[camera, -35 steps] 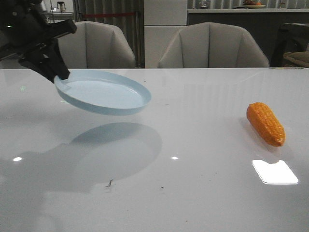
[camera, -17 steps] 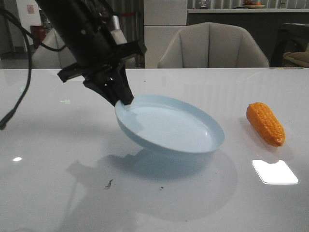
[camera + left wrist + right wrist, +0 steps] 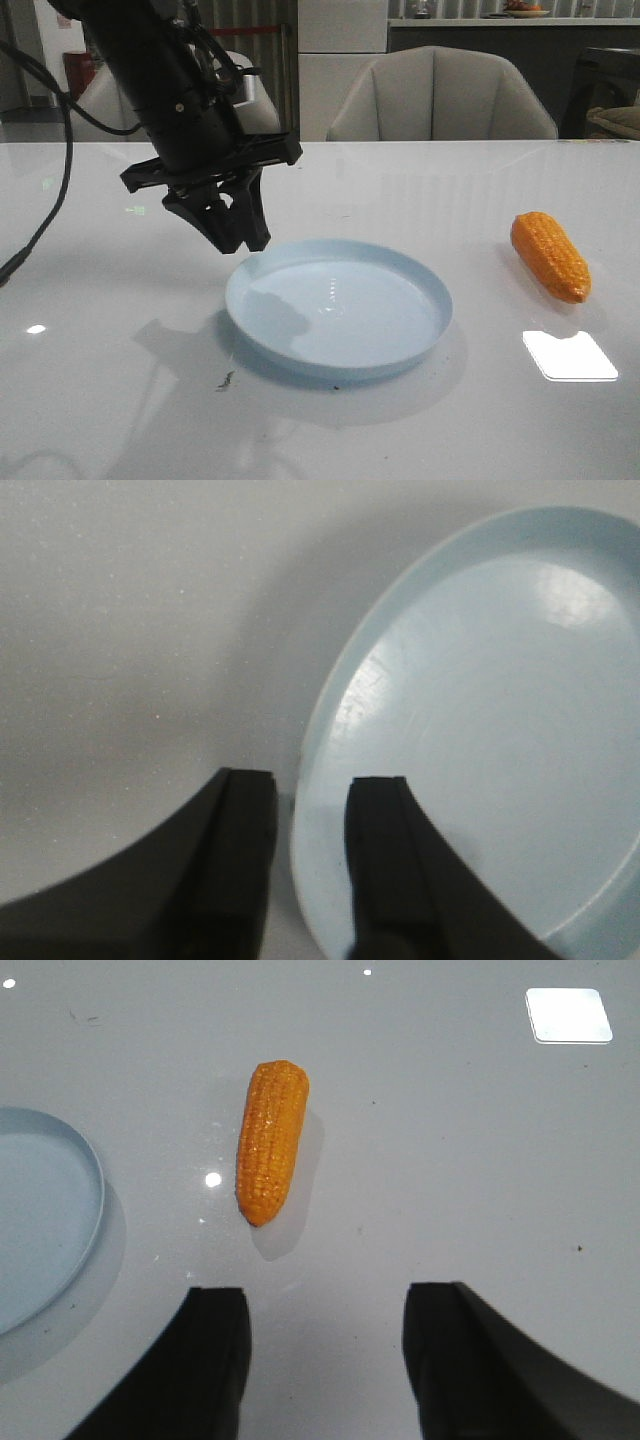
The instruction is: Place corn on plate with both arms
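Grey chairs (image 3: 440, 95) stand behind the glossy white table (image 3: 420, 190). Left gripper (image 3: 237, 240) hangs with fingers slightly parted astride the rim of the pale blue plate (image 3: 340, 305) at its ten o'clock; the plate holds nothing. At the plate's three o'clock, well apart, lies the bumpy orange corn (image 3: 550, 256). Right gripper (image 3: 325, 1355) hovers spread wide.

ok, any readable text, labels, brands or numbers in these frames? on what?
None can be read.
The plate: plain pale blue, no marking in any view.
The corn: bumpy kernel rows only, no label.
Left end effector and right end effector: black, no lettering shows.
A red-and-white patch on the background wall might be a sign; too small and blurred to read.
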Tool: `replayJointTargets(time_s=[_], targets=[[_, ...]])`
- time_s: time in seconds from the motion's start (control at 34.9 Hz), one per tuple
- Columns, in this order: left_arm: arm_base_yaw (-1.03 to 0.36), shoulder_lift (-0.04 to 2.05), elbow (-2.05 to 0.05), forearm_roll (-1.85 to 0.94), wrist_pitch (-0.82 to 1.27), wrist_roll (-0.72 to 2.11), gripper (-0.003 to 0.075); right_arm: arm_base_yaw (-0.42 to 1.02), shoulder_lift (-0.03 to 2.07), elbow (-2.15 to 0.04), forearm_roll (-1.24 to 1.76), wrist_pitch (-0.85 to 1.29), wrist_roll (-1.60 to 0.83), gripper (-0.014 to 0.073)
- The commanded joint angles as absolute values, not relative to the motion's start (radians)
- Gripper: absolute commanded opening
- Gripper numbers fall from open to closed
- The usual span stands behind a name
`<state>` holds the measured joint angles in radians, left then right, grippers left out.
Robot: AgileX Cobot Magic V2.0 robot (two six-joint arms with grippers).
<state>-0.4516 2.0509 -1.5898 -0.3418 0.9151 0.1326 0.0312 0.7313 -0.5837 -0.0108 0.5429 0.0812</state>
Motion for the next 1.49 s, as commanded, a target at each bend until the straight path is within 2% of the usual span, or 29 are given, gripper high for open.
replayJointTargets(time_s=[0.0,0.06,0.26,0.54,0.72,0.95,1.15,1.23,1.35,1.46], targets=[[-0.453,1.997,-1.617,-0.353,0.896,0.133,0.0419,0.028,0.732,-0.618,-0.017,0.479,0.078,0.0457],[-0.453,1.997,-1.619,-0.353,0.894,0.133,0.0441,0.028,0.732,-0.618,-0.017,0.478,0.078,0.0457],[-0.437,1.99,-1.694,-0.351,0.921,0.135,0.0442,0.028,0.732,-0.618,-0.017,0.478,0.078,0.0457],[-0.354,1.942,-1.931,-0.262,1.023,0.135,0.0442,0.028,0.732,-0.618,-0.017,0.478,0.078,0.0457],[-0.279,1.851,-2.016,-0.192,1.068,0.135,0.0442,0.028,0.732,-0.618,-0.017,0.478,0.078,0.0457],[-0.16,1.664,-2.017,-0.123,1.055,0.169,0.0442,0.028,0.732,-0.618,-0.017,0.475,0.078,0.0457],[-0.058,1.522,-1.94,-0.116,0.97,0.178,0.0441,0.028,0.732,-0.618,-0.017,0.472,0.078,0.0457],[-0.02,1.446,-1.842,-0.116,0.905,0.187,0.044,0.028,0.732,-0.618,-0.017,0.472,0.078,0.0457],[0.011,1.326,-1.647,-0.116,0.797,0.189,0.044,0.028,0.732,-0.618,-0.017,0.472,0.078,0.0457],[0.013,1.185,-1.353,-0.114,0.629,0.189,0.044,0.028,0.732,-0.618,-0.017,0.472,0.078,0.0457]])
